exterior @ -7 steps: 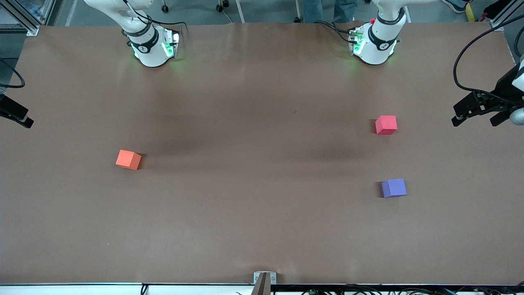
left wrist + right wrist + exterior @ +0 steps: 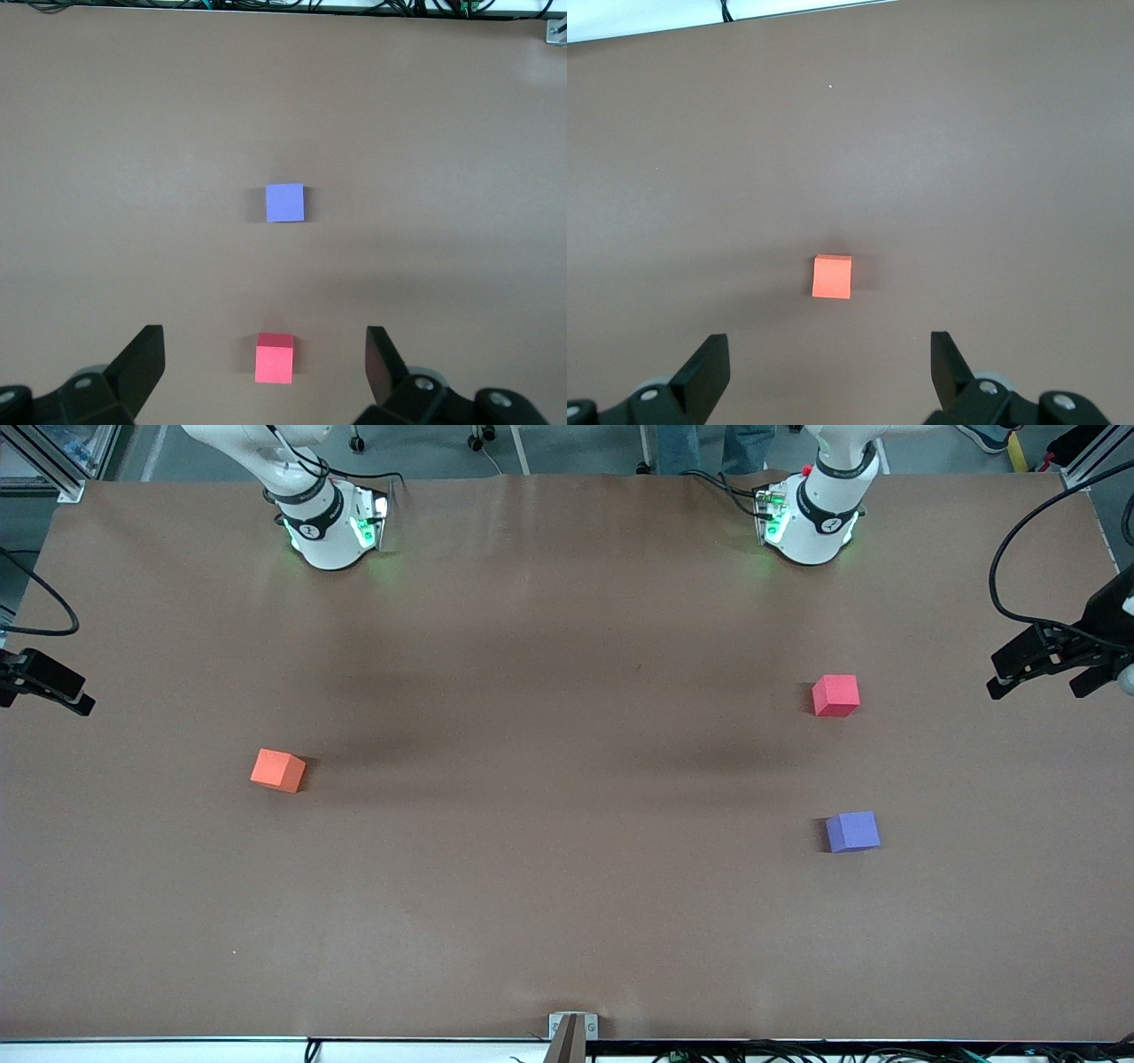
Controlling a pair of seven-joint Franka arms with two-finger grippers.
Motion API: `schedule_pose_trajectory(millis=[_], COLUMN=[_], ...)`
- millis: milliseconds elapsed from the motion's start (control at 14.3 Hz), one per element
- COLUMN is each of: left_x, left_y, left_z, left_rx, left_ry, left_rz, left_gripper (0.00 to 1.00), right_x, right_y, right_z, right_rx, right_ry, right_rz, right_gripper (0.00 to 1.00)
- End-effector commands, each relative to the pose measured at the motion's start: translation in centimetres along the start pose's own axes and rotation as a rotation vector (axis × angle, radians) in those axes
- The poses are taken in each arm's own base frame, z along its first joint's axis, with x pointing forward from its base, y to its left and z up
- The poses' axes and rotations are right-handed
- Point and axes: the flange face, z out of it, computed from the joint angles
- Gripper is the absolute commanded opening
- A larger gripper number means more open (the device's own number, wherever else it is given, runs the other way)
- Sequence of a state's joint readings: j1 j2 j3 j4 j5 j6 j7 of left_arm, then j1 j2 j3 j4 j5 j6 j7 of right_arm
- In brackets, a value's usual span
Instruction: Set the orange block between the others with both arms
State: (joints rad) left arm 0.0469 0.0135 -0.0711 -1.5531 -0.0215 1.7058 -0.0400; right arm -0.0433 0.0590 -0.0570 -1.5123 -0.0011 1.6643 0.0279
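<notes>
**Both arms shifted at the worktop's ends; no block yet touched**

Since half a second ago, the right gripper (image 2: 53, 688) has been carried a little inward over the worktop (image 2: 567, 921) at the right arm's end, while the left gripper (image 2: 1045, 664) has been shifted slightly at the left arm's end. None of the three cubes has been moved. From this it is judged that the approach has only begun and the pick remains undone.

The orange block (image 2: 278, 770) is seen lying toward the right arm's end, well apart from the others. The red-pink cube (image 2: 835, 694) and the purple-blue cube (image 2: 852, 832) are set toward the left arm's end, the purple-blue one nearer the front camera, with a gap left between them.

The jaws of both grippers are spread fully wide; nothing is held or touched by either.
</notes>
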Motion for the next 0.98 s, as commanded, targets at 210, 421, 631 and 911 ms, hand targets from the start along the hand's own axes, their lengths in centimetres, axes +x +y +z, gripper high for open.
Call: schedule_pose_trajectory(millis=[210,421,631,911], left_x=[-0.4,-0.4,-0.5,-0.5], left_y=[0.5,0.7,0.9,0.8], left_z=[-0.1,0.0,0.0,0.2], left_rx=[-0.002,0.013,0.021,0.023], left_ry=[-0.003,-0.004,-0.004,-0.008], left_rz=[0.008,0.016,0.022,0.022], left_gripper=[1.00,1.00,1.00,1.00], right_x=[-0.2,0.4,1.1,1.9], right_y=[-0.2,-0.7,-1.8,-2.6], right_z=[6.1,13.8,20.5,28.9], right_rx=[-0.014,-0.021,-0.031,-0.029], right_ry=[-0.084,-0.176,-0.284,-0.352], right_rz=[-0.011,-0.020,-0.037,-0.040], right_gripper=[1.00,1.00,1.00,1.00])
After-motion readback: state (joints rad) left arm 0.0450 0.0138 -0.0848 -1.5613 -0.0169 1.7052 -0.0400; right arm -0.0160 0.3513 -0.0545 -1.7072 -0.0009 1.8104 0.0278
